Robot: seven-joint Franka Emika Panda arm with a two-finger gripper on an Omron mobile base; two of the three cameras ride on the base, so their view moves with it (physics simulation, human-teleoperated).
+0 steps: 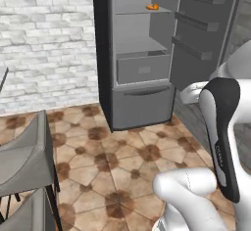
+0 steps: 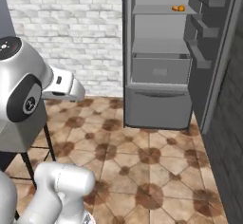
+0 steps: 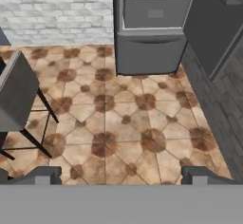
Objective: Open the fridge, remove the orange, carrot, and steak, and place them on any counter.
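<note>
The fridge (image 1: 142,105) (image 2: 156,107) (image 3: 147,54) stands open, its door (image 1: 206,29) (image 2: 213,57) swung out to the right. On an upper shelf lie two small orange items side by side, the longish carrot and the round orange. The steak is hidden or out of view, and the counter is out of view. My gripper (image 3: 121,176) is open with nothing between its fingertips (image 3: 47,174). It hangs well back from the fridge, over the tiled floor, and looks down at the fridge's lower drawers.
Grey stools (image 1: 24,156) (image 3: 14,95) stand on my left. A white brick wall (image 1: 49,39) runs behind, left of the fridge. A dark wall (image 3: 223,104) closes off the right side past the door. Brown patterned floor (image 3: 123,114) lies between me and the fridge.
</note>
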